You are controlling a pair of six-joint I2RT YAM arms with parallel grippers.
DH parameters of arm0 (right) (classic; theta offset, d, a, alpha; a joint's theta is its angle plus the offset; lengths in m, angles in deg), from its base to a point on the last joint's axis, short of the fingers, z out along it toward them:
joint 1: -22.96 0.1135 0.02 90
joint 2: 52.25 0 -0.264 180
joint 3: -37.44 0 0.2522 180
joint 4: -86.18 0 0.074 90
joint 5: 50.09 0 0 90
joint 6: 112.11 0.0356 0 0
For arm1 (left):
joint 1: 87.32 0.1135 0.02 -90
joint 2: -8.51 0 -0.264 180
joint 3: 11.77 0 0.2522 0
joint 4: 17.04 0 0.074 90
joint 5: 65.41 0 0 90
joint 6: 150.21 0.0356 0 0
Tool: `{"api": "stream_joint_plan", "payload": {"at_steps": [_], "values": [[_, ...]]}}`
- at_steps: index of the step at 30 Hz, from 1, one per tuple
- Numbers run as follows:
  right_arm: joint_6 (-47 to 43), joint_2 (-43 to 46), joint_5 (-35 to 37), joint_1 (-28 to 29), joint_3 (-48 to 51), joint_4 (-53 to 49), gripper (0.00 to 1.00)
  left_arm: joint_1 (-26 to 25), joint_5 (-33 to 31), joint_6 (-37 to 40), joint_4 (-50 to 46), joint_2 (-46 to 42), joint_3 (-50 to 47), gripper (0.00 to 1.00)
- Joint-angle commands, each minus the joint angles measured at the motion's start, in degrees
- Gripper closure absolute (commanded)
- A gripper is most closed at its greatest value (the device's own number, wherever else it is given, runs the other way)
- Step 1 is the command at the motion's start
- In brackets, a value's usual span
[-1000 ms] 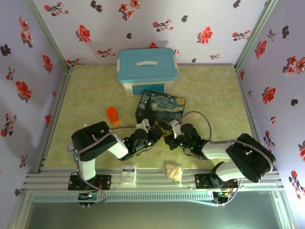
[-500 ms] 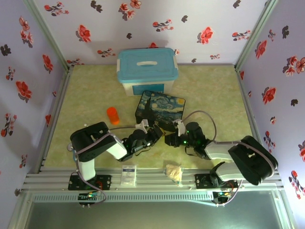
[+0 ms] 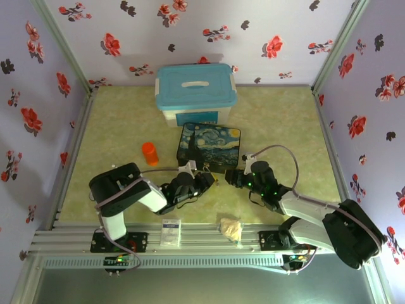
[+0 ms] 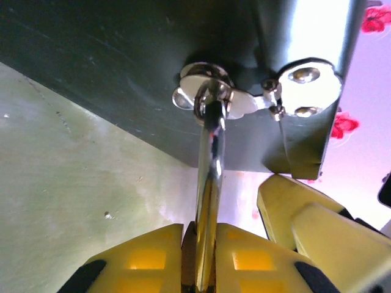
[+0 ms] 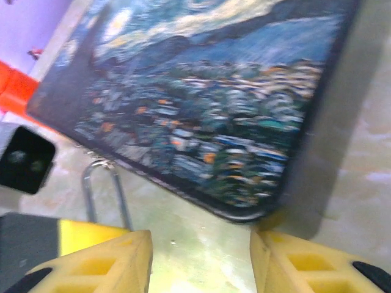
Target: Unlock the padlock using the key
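Right gripper [image 3: 231, 177] has backed away and spread, empty; the padlock [image 4: 209, 183] lies just left of its fingers, shackle running lengthwise from the left gripper [image 4: 198, 244], pinched on it, apparently into the box hasp [image 4: 211, 101].

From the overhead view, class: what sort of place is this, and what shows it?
Probably a staged robot test booth: flower-papered panel walls enclose a pale green tabletop, and two black-and-white robot arms are bolted to a slotted aluminium rail.
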Motion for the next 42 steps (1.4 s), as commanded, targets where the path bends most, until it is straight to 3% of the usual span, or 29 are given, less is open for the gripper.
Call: {"api": "stream_joint_plan", "payload": {"at_steps": [1,9,18,34,42], "values": [[2.0,-0.5,5.9,-0.2,-2.0,-3.0,0.55,1.5,3.1,4.5,-9.4,-3.2,0.8,1.00],[2.0,1.0,6.8,0.4,-1.5,-4.1,0.55,5.7,11.6,15.9,-33.3,-6.0,7.1,1.00],[0.9,3.4,8.5,0.4,-0.4,-6.1,0.57,7.1,8.0,28.7,-57.9,-9.0,15.4,0.97],[-0.5,3.8,9.8,0.4,-1.8,-9.0,0.57,5.2,-5.7,39.9,-81.9,-7.0,27.1,0.91],[-0.4,3.5,10.0,0.4,-2.0,-9.2,0.57,5.3,-3.9,40.3,-81.7,-6.5,27.5,0.90]]}}
